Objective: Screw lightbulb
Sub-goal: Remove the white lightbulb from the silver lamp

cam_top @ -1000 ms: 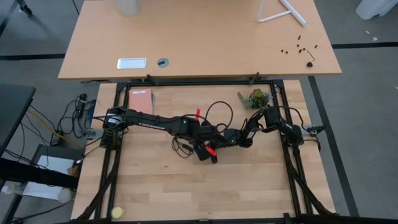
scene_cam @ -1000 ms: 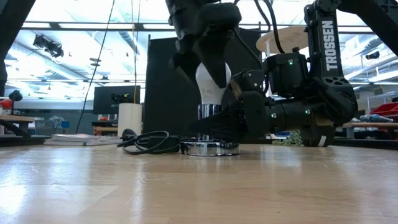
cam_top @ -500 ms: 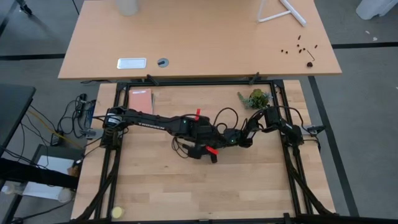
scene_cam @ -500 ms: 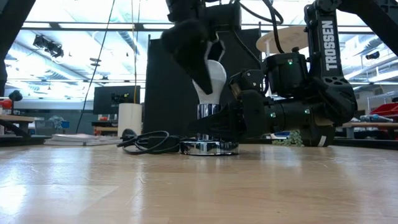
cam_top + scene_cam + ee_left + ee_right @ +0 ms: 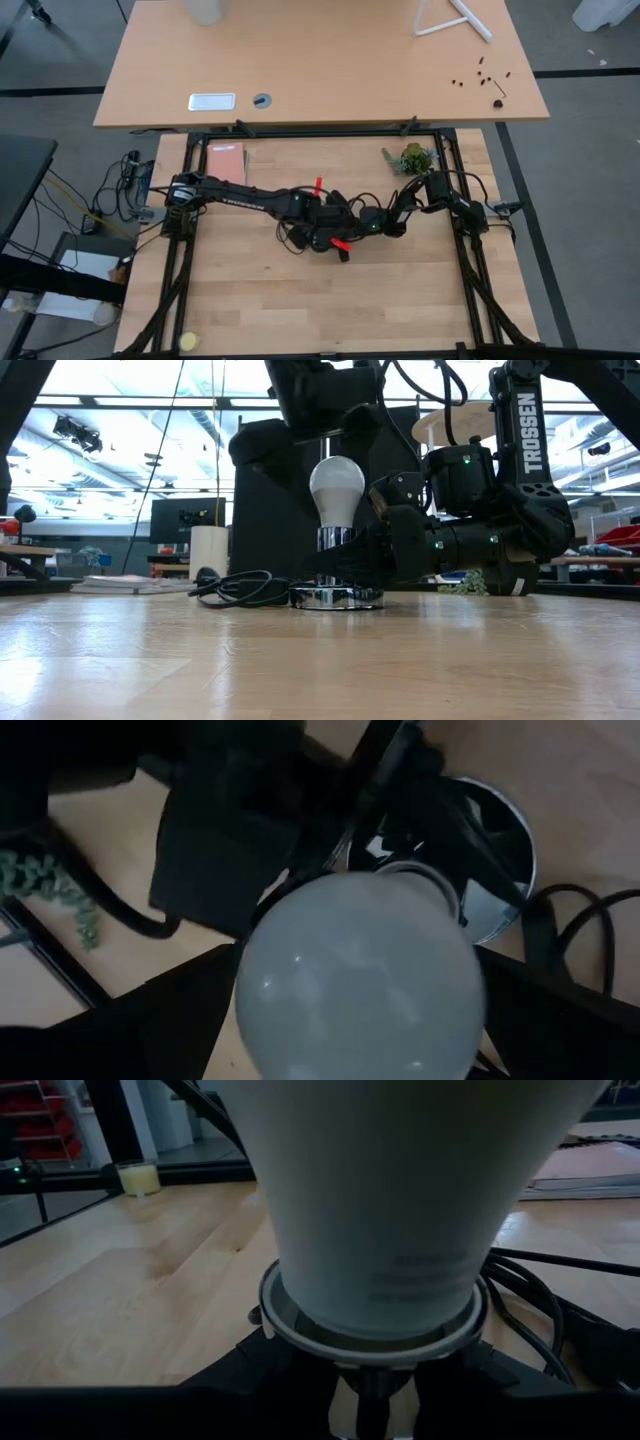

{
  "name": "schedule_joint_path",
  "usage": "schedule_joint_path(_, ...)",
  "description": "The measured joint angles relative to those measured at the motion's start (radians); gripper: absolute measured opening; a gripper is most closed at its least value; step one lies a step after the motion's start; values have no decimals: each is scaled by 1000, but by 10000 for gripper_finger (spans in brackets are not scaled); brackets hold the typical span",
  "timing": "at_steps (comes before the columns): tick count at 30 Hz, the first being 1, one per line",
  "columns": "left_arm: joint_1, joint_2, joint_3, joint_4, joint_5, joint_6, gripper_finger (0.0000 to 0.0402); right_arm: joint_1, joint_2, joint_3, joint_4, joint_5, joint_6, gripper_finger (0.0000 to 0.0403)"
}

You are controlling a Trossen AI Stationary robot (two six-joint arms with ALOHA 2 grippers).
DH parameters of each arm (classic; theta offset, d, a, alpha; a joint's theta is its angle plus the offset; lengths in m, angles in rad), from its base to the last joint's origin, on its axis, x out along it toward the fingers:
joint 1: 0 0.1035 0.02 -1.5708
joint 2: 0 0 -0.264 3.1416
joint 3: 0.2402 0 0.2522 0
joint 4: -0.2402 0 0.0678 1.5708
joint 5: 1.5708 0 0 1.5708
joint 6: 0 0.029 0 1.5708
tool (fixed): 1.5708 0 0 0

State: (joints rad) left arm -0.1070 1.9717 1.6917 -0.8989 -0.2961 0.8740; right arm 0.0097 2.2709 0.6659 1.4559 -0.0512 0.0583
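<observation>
One lightbulb (image 5: 337,488) upright, screw end hidden in the silvery socket

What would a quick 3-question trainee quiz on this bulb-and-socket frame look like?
1. True or false: the left pincer is clamped on the small white pear-shaped lightbulb.
2. What does the right pincer hold? A) the bulb's glass B) the silvery socket under the bulb C) nothing
3. Fill in: the thin black cord lies coiled on the wooden ____.

Key
1. False: its fingers stand open above the bulb, clear of the glass.
2. B: it is shut low at the socket, steadying it while the bulb stands upright in it.
3. Table.
</observation>
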Motion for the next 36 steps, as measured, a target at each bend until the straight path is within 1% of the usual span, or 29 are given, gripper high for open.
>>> schedule_joint_path(4,0,0,0,-23,1,1,392,0,0,0,0,-2,-2,179)
schedule_joint_path(8,1,0,0,-56,2,-34,391,0,0,0,0,-2,-2,179)
schedule_joint_path(11,-1,0,0,-44,1,-31,382,0,0,0,0,-2,-2,179)
schedule_joint_path(13,-5,0,0,-21,1,-23,365,0,0,0,0,-2,-2,179)
schedule_joint_path(20,-7,0,-1,-11,5,-18,283,0,0,0,0,-2,-3,179)
schedule_joint_path(22,-7,0,-1,-13,7,-30,267,0,0,0,-1,-3,-3,179)
schedule_joint_path(23,-6,0,-1,-14,11,-43,266,0,0,0,0,-3,-6,179)
schedule_joint_path(26,-6,0,-1,-16,28,-124,266,0,0,0,0,-3,-8,179)
schedule_joint_path(29,-6,-1,-1,-17,35,-259,272,0,0,0,0,-4,-9,179)
schedule_joint_path(32,-5,0,-1,-17,42,-443,275,0,0,0,0,-4,-8,179)
schedule_joint_path(36,-3,-1,-1,-9,89,-734,272,0,0,-1,0,-7,-8,179)
